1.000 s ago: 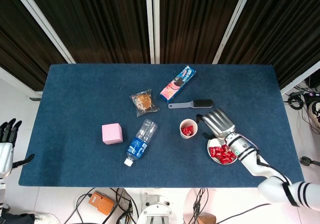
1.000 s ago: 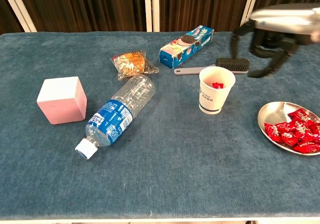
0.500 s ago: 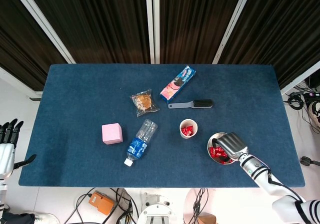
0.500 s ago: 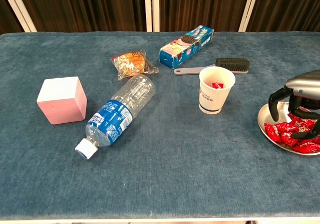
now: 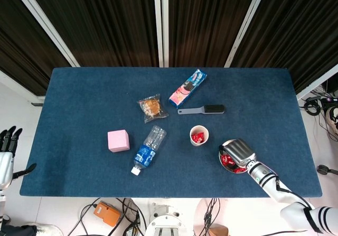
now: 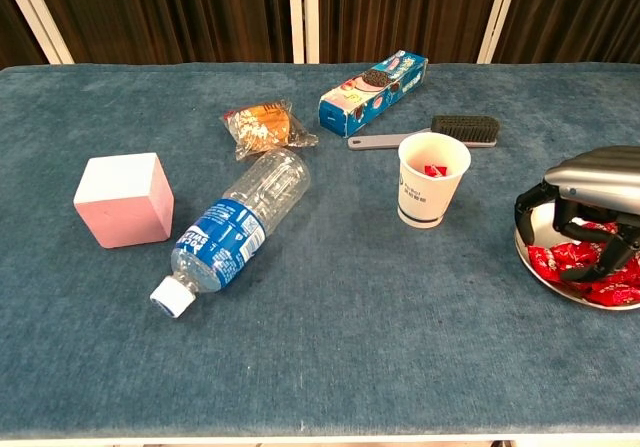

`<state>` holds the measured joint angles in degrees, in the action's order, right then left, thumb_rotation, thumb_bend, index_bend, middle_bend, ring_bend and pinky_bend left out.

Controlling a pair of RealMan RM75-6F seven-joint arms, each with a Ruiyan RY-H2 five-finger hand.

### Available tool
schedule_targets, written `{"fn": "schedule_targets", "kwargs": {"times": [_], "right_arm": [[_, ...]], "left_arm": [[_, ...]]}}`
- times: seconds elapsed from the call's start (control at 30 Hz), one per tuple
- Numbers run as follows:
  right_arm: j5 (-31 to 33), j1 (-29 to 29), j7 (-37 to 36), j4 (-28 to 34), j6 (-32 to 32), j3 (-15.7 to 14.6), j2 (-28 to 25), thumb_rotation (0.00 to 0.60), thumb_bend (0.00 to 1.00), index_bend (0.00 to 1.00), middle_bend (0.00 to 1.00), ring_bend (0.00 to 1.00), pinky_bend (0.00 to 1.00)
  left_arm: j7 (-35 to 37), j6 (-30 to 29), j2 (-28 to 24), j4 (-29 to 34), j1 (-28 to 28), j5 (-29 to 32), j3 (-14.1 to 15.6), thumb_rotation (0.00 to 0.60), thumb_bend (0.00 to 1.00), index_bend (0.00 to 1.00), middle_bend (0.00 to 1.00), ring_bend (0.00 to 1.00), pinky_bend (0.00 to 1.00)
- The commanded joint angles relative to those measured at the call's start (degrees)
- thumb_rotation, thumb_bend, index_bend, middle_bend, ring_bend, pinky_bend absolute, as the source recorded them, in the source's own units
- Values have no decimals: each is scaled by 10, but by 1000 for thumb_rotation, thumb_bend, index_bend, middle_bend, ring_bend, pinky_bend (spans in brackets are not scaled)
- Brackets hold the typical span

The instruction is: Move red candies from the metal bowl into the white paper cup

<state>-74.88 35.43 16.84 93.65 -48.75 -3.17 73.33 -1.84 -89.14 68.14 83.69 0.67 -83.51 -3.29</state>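
Cup (image 6: 432, 179) left of bowl (image 6: 532, 229); brush (image 6: 440, 130) behind cup

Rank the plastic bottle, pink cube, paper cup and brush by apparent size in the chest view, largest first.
1. plastic bottle
2. pink cube
3. and 4. paper cup and brush: too alike, and the brush lies farther from the camera.

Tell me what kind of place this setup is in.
Probably a robotics lab or data-collection station: a blue-covered table with unrelated props, dark curtains behind it, and cables with an orange box on the floor.
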Motion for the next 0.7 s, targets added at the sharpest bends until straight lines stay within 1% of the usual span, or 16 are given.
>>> {"fn": "schedule_targets", "kwargs": {"times": [0.03, 0.2, 0.4, 0.5, 0.7], "right_arm": [[7, 2, 6, -3, 6, 1, 5, 600, 382, 497, 931, 1000, 1000], [14, 2, 13, -4, 8, 3, 7, 600, 382, 528, 931, 1000, 1000], [21, 3, 18, -4, 10, 6, 8, 600, 382, 538, 932, 1000, 1000], [24, 3, 18, -7, 12, 8, 10, 600, 384, 565, 932, 1000, 1000], [28, 2, 20, -7, 10, 9, 8, 600, 480, 657, 932, 1000, 1000]], "left_arm": [[2, 0, 1, -2, -1, 1, 0, 600, 7, 0, 0, 0, 0], [6, 1, 3, -7, -2, 2, 0, 600, 7, 0, 0, 0, 0], [7, 1, 4, -9, -1, 2, 0, 600, 7, 0, 0, 0, 0], [6, 2, 4, -10, -1, 2, -1, 600, 7, 0, 0, 0, 0], [7, 2, 3, -10, -2, 3, -1, 600, 7, 0, 0, 0, 0]]}}
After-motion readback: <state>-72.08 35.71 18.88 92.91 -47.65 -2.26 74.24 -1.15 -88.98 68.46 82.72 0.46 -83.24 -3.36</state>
